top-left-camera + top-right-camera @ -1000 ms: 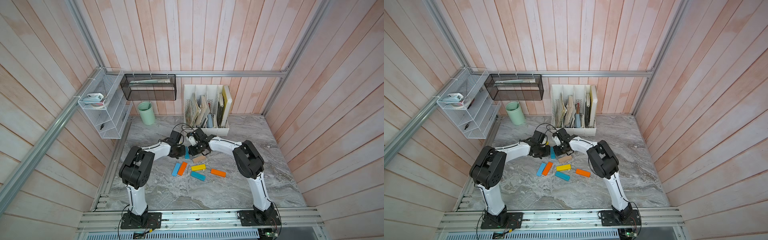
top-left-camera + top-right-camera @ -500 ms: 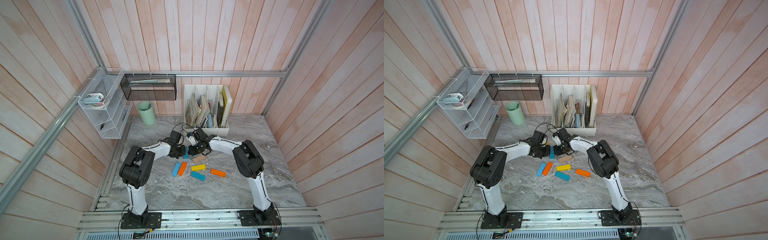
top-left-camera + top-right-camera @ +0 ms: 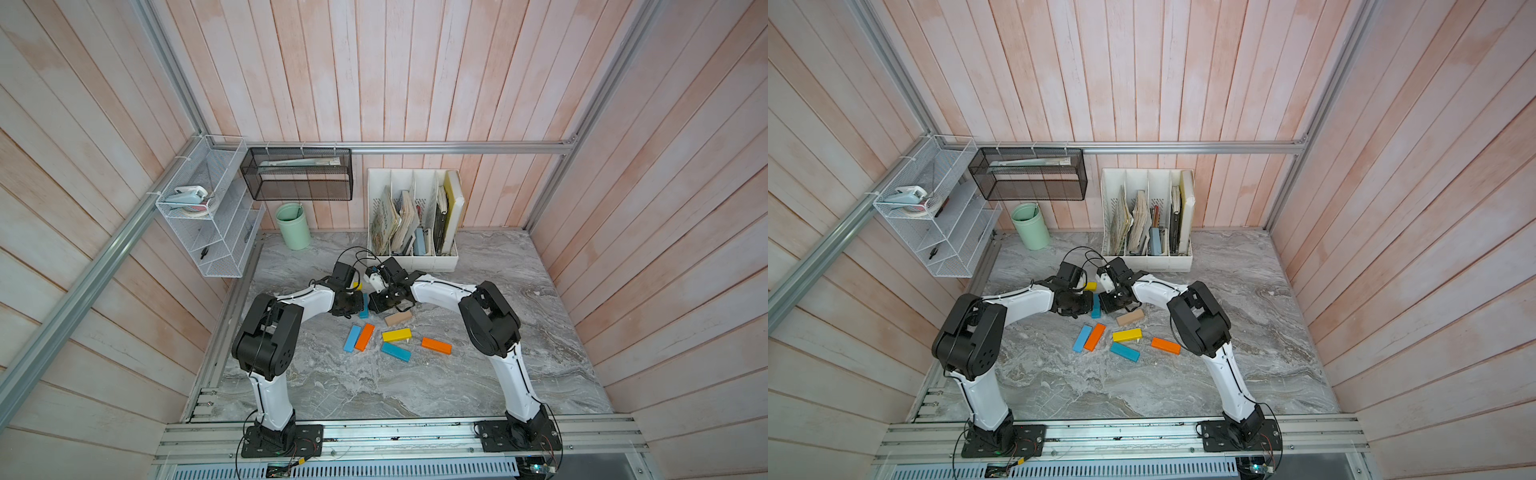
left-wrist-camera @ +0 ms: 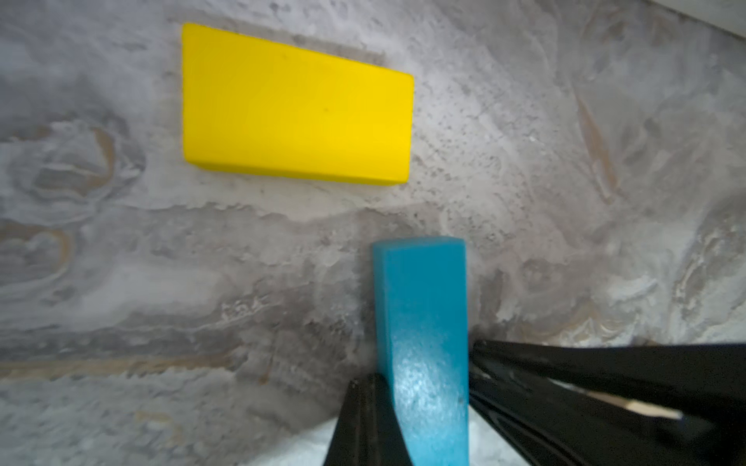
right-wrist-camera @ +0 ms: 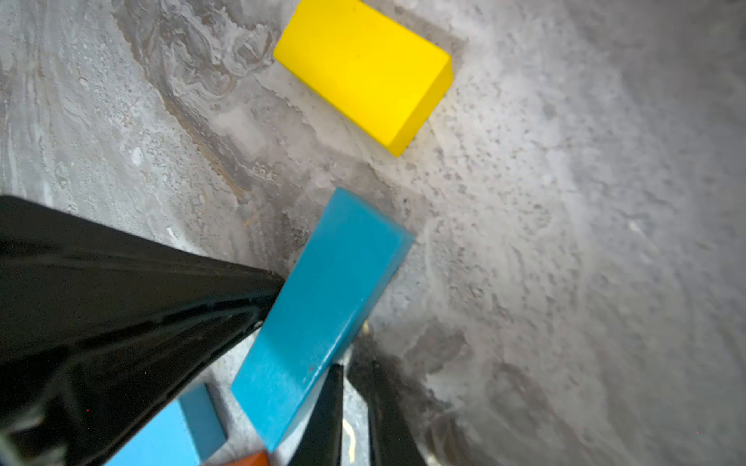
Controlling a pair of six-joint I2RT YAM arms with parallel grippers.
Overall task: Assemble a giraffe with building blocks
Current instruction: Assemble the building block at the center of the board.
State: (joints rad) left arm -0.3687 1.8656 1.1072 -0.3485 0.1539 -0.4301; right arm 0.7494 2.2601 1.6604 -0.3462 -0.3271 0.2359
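Marble tabletop here: we've got the left gripper, pinched together, against the left side of the teal block; right gripper, a sliver apart around nothing, touches its right side. One yellow block just past its far end, other blocks loose on its near side.

Building blocks on table, before file rack

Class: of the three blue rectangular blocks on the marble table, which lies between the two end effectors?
The teal rectangular block flanked by left end effector and right end effector; the light blue block and other teal block lie apart.
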